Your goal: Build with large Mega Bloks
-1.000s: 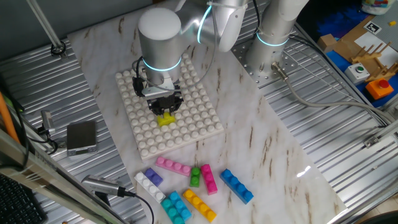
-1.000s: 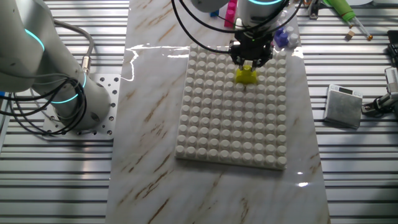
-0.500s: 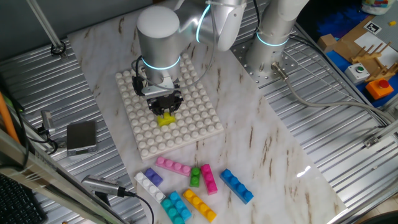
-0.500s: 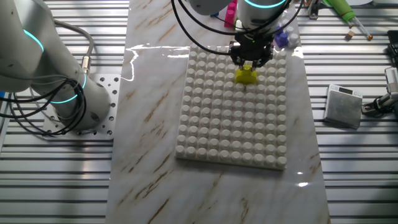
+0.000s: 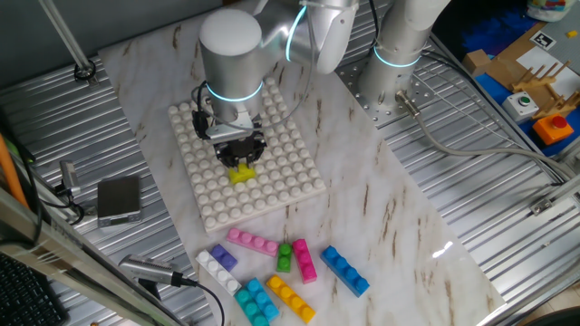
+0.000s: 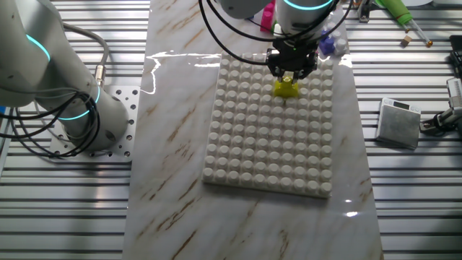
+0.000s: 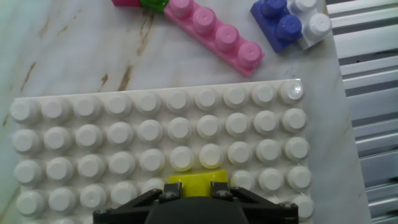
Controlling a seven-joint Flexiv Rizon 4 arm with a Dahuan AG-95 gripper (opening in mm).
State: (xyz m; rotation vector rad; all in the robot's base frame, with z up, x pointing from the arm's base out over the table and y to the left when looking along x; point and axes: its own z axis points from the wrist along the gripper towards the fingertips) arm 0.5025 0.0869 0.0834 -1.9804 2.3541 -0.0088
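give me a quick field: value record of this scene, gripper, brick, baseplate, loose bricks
gripper: over the baseplate, fingers around the short yellow brick
short yellow brick: sitting on the baseplate studs
baseplate: white, studded, flat on the marble table
loose bricks: clustered off the baseplate; pink brick, blue brick, cyan brick

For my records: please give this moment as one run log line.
pincer: shut on short yellow brick | brick: on white baseplate | other bricks: loose beside plate

You could see the gripper (image 7: 196, 198) fingertips; the yellow brick (image 7: 198, 182) was half hidden under them.
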